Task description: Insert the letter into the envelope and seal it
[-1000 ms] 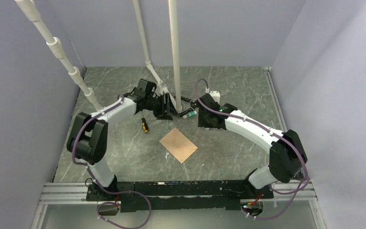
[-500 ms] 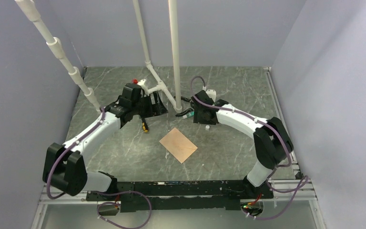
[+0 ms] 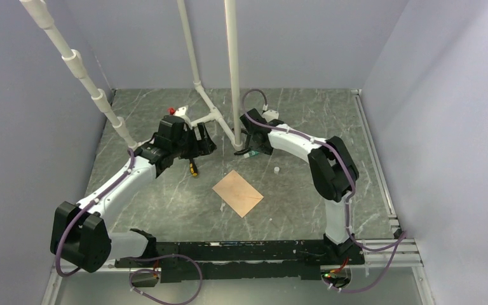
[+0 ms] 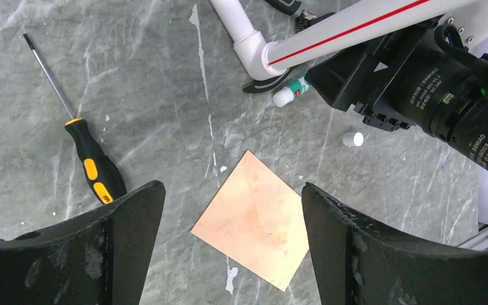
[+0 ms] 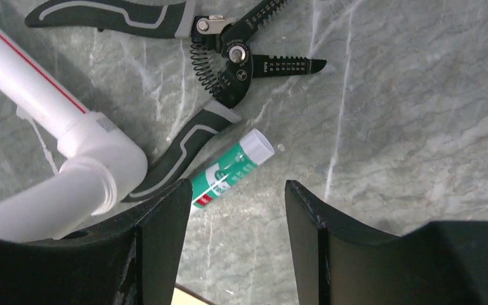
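One peach-tan envelope (image 3: 237,192) lies flat on the marble table, flap folded down, faint creases on its face (image 4: 254,219). The letter is not in view. My left gripper (image 3: 206,140) hovers behind and left of the envelope. Its jaws (image 4: 230,190) stand wide open with nothing between them, looking down on the paper. My right gripper (image 3: 248,142) hangs over the back of the table, open and empty (image 5: 238,185), just above a green glue stick (image 5: 232,168). A corner of the envelope (image 5: 181,297) shows at that view's bottom edge.
A yellow-and-black screwdriver (image 3: 193,167) lies left of the envelope. The glue stick's white cap (image 3: 277,169) sits loose to the right. Wire strippers (image 5: 229,63) rest by the white pipe joint (image 3: 213,117). White pipes rise from the back of the table.
The left arm drew back to the left and its jaws opened wide. The right arm folded in and swung toward the pipes, its jaws opening somewhat. The envelope stayed put.
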### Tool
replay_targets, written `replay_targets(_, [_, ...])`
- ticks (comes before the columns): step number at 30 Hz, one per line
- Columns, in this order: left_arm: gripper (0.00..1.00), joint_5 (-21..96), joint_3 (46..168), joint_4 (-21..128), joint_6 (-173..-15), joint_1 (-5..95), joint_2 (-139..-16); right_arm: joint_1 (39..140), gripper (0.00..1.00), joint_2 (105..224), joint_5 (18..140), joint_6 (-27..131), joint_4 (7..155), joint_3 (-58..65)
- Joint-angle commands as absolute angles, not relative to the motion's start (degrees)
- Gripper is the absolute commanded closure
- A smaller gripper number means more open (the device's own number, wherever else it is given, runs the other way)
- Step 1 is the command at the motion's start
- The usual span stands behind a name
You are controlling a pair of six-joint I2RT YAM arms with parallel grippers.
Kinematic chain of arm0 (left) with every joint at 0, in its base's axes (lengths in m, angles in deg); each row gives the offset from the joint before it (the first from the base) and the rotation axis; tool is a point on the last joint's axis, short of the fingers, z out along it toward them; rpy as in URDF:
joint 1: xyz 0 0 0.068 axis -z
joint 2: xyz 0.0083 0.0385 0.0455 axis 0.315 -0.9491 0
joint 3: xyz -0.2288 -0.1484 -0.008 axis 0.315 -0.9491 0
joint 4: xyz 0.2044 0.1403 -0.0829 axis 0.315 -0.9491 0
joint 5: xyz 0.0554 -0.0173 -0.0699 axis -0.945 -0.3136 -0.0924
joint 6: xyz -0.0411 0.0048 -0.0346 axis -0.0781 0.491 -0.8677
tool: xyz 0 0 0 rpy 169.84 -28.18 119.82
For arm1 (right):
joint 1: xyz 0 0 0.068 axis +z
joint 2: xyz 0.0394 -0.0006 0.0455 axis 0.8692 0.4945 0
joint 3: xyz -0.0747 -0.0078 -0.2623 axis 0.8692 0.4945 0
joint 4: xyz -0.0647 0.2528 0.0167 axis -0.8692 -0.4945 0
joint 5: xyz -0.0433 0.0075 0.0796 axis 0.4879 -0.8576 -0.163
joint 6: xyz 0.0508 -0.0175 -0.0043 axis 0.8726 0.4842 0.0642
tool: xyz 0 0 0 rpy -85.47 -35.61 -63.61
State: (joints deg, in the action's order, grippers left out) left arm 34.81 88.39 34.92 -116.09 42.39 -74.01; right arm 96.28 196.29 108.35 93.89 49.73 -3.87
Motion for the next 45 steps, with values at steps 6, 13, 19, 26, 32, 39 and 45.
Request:
replay_targets(6, [0.16,33.8,90.4,33.6,-115.7,42.4,-75.1,95.5,0.42,200.2,111.6,97.6,47.8,-7.4])
replay_targets(13, [0.16,33.0,92.2,31.7,-115.0,42.3,-76.8,95.2,0.46,202.0,111.1,95.6,47.5,-7.9])
replay_targets(19, [0.16,32.9,92.2,31.3,-115.1,42.1,-77.0,95.1,0.57,199.7,107.6,92.8,51.2,-3.7])
replay_targets(26, [0.16,34.1,91.8,31.7,-115.8,42.0,-77.4,95.1,0.58,195.9,105.6,86.4,52.8,-0.2])
replay_targets(32, [0.16,34.0,91.1,32.3,-116.6,41.9,-77.1,95.0,0.47,187.8,105.7,80.2,57.0,4.9])
replay_targets(39, [0.16,34.5,90.6,33.3,-117.2,41.8,-77.1,95.1,0.37,179.9,92.0,67.0,69.0,14.5])
replay_targets(45, [0.16,35.0,90.2,33.8,-117.9,41.8,-76.8,95.1,0.35,176.7,83.8,57.3,76.7,21.8])
